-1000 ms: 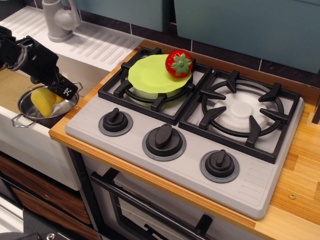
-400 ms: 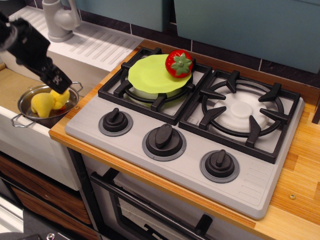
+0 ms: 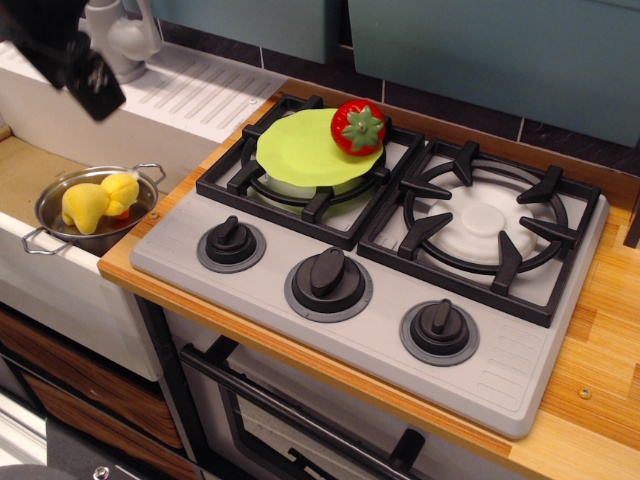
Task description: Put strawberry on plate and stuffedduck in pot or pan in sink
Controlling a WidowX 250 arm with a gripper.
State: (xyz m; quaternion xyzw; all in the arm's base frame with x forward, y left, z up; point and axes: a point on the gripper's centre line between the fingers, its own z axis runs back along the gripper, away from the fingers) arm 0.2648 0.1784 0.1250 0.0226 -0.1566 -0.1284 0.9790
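Pincer (image 3: 97,88) blurred above the sink (image 3: 30,175) — opening unclear, touching nothing — stuffedduck (image 3: 98,200) in pot (image 3: 50,205).

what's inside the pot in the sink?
The stuffedduck lies inside the pot, yellow with a touch of orange, nothing gripping it. Its body covers most of the pot's bottom, so anything beneath it can't be seen.

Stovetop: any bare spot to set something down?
Free: right burner grate, and wooden counter right of the stove. Crowded: left burner under the plate and strawberry; pot in the sink is filled by the stuffedduck.
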